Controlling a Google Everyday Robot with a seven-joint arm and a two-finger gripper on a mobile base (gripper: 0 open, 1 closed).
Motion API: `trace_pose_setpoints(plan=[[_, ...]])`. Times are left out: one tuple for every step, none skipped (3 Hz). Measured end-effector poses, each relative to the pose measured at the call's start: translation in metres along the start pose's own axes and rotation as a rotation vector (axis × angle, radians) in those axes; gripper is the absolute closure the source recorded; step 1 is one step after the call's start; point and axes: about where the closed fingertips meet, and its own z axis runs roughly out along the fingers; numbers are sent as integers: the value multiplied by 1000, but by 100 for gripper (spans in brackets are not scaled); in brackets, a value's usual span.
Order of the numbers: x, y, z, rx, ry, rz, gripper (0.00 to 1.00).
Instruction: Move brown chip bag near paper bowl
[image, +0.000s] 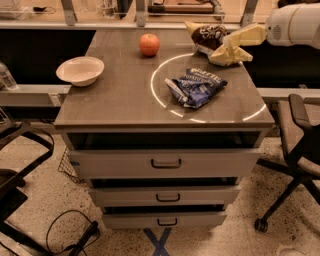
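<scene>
A grey drawer-fronted counter (125, 100) is flanked by office chairs (300, 135). At its back right corner, the pale gripper (223, 49) is seen, jaws spread against a crinkled dark brown chip bag (207, 34).

Smooth cream plastic gripper (224, 49) beside crinkled, glossy brown chip bag (209, 34) — tabletop (120, 95) shiny grey.

The arm (296, 25) is a fat, rounded segment in a smooth white shell, glossy, with a small dark round mark on its side near the narrower end. From that end juts the hand (227, 47), pale cream-yellow and wedge-shaped, matte beside the white casing, over the far right corner of the table (120, 95).
</scene>
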Motion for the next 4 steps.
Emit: trace_pose_setpoints(plan=[[9, -40, 34, 23, 2, 87, 0], [21, -57, 58, 25, 10, 150, 0], [32, -58, 77, 17, 30, 188, 0], [40, -66, 94, 31, 47, 218, 0]])
